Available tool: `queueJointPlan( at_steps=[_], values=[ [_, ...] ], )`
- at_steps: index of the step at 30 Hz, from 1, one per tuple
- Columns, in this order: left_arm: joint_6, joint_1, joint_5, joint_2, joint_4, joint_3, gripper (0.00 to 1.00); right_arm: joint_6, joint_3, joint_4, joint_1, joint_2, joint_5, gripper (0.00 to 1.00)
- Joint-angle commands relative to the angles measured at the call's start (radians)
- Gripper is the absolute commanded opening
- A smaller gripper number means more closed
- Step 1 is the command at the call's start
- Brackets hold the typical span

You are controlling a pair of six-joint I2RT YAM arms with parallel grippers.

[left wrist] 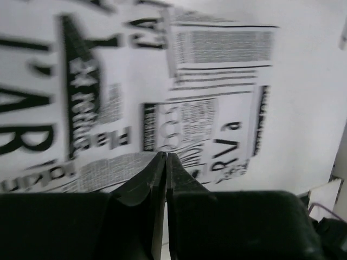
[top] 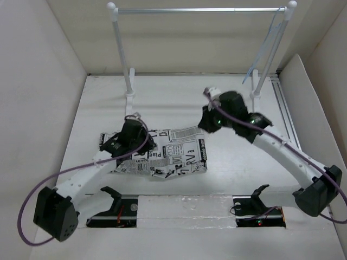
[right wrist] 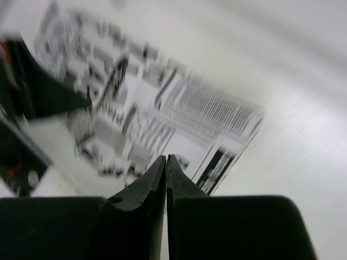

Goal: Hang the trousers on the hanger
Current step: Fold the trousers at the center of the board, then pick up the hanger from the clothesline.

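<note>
The trousers (top: 173, 154) lie folded flat on the white table, white cloth with black newspaper print. They fill the left wrist view (left wrist: 190, 81) and show in the right wrist view (right wrist: 152, 108). My left gripper (top: 143, 143) hovers over their left part, shut and empty (left wrist: 166, 155). My right gripper (top: 206, 124) hangs above their upper right corner, shut and empty (right wrist: 166, 157). The pale-blue hanger (top: 268, 46) hangs from the right end of the rack's crossbar, far from both grippers.
The white two-post rack (top: 200, 10) stands at the back of the table. Pale walls (top: 38, 97) close in the left, right and back. Two black stands (top: 116, 197) sit by the arm bases. The left arm (right wrist: 32, 92) shows dark in the right wrist view.
</note>
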Motion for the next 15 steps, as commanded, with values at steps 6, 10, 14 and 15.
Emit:
queueJointPlan(
  at_steps=[6,10,14,15],
  values=[
    [0.119,-0.505,-0.462,0.392,-0.054,0.548,0.0,-0.126,0.605,-0.1,-0.5,0.017,-0.179,0.37],
    [0.123,-0.567,-0.413,0.412,0.014,0.538,0.0,-0.033,0.629,0.031,-0.737,0.132,-0.374,0.62],
    [0.111,-0.567,-0.294,0.351,0.108,0.426,0.03,0.009,0.686,0.146,-0.807,0.275,-0.526,0.7],
    [0.116,-0.567,-0.283,0.335,0.114,0.394,0.04,0.013,0.701,0.159,-0.807,0.298,-0.536,0.7]
  ],
)
